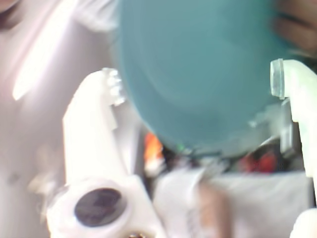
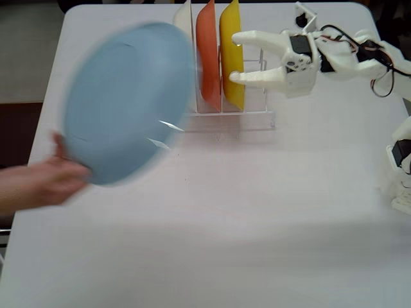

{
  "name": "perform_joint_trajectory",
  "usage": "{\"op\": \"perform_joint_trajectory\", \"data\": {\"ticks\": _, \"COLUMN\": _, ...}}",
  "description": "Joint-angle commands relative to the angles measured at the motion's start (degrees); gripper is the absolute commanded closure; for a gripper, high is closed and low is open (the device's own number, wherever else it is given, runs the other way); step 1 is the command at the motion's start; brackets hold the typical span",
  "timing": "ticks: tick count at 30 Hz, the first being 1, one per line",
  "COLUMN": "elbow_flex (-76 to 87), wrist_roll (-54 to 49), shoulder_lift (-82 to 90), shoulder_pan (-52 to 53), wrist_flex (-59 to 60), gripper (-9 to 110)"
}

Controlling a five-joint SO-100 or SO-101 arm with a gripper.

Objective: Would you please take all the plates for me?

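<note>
fixed view: hand [image 2: 38, 183] holds blurred light blue plate [image 2: 125, 102]; fingers [image 2: 257, 77] spread, empty.

White counter [image 2: 257, 224] with rounded corners, evenly lit, soft shadow across the near part; dark floor [image 2: 19, 128] at left.

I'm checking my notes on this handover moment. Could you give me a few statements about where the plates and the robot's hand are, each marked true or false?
1. A person's hand holds the light blue plate. True.
2. The robot's hand is shut on the yellow plate. False: its fingers are spread open, holding nothing.
3. The orange plate stands on edge in the rack. True.
4. The cream-white plate lies flat on the table. False: it stands in the rack beside the orange one.
5. The yellow plate is the rack plate nearest the robot's hand in the fixed view. True.
</note>
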Motion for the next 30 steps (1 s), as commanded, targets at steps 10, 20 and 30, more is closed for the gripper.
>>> {"op": "perform_joint_trajectory", "data": {"ticks": 10, "elbow_flex": -0.44, "wrist_roll": -12.48, "shoulder_lift": 7.29, "shoulder_pan": 21.01, "wrist_flex": 20.39, "gripper": 102}}
{"op": "perform_joint_trajectory", "data": {"ticks": 20, "elbow_flex": -3.34, "wrist_roll": -35.07, "shoulder_lift": -2.55, "shoulder_pan": 31.82, "wrist_flex": 23.64, "gripper": 61}}
{"op": "perform_joint_trajectory", "data": {"ticks": 30, "elbow_flex": -17.58, "wrist_roll": -46.14, "shoulder_lift": -17.40, "shoulder_pan": 36.39, "wrist_flex": 22.32, "gripper": 61}}
